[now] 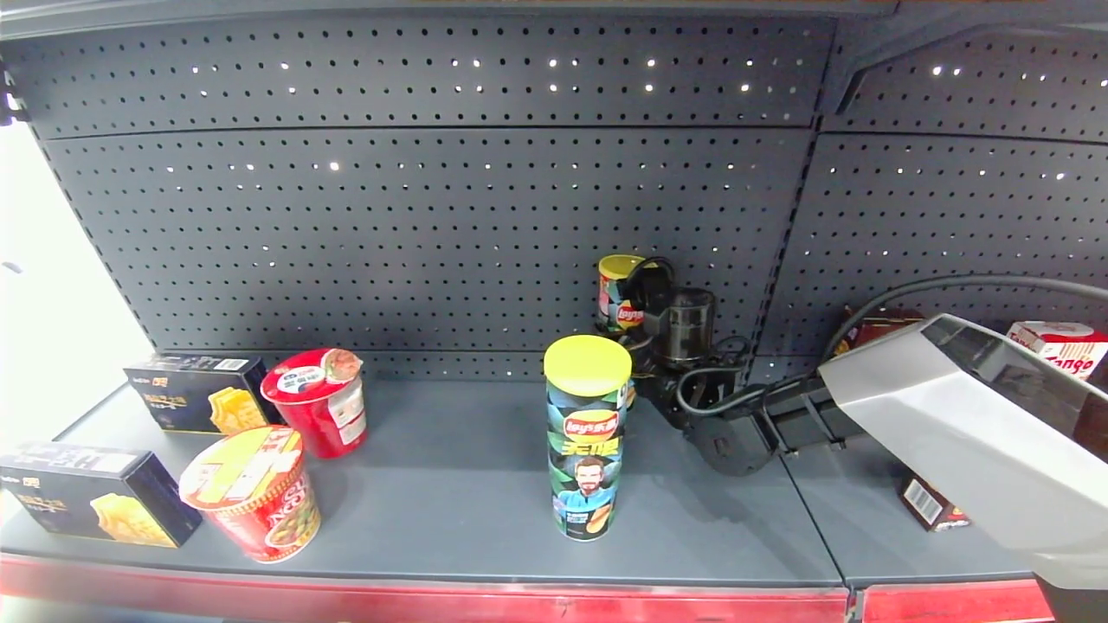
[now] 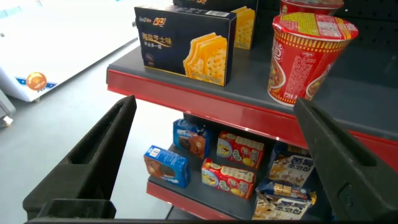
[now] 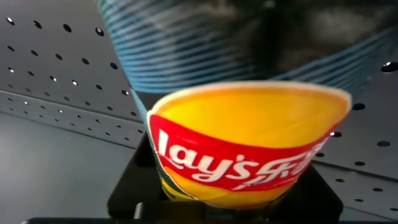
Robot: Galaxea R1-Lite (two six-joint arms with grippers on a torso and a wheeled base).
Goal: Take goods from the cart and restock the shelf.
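Held can: I have the chip can [image 1: 616, 292] at the back of the shelf [image 1: 450, 493], just in front of the pegboard wall [image 1: 415, 234]. Its base is hidden, so I cannot tell whether it is set down yet.
Right claw: the right claw [image 1: 642, 305] is pinching that can by its side, with the label close up in the wrist view.
Left claw: the left claw [image 2: 214, 107] is spread wide with nothing in it, out in front of the red lip [image 2: 186, 99] near a cracker box [image 2: 185, 42] and a noodle cup [image 2: 308, 56].
Risk, front can: the front can [image 1: 587, 433] stands just ahead of the held one, near my wrist and the cable loop [image 1: 703, 389]. It is tall and narrow, so I judge a careless pull-out would clip it and tip it.
Risk, release: if I let go with the can tilted or off the deck, I expect it to fall against the wall or into the front can.
Risk, depth: there is hardly any room behind, and pushing further would jam the can on the pegboard.
Edges: the red lip looks low, so I doubt it would stop a rolling can.
Open room: there is a wide bare stretch of shelf between the front can and the rear noodle cup [image 1: 316, 402], and more along the back wall to the left.
Tight side: the right bay holds boxes [image 1: 930, 504] under my arm, so I would back out straight and high.
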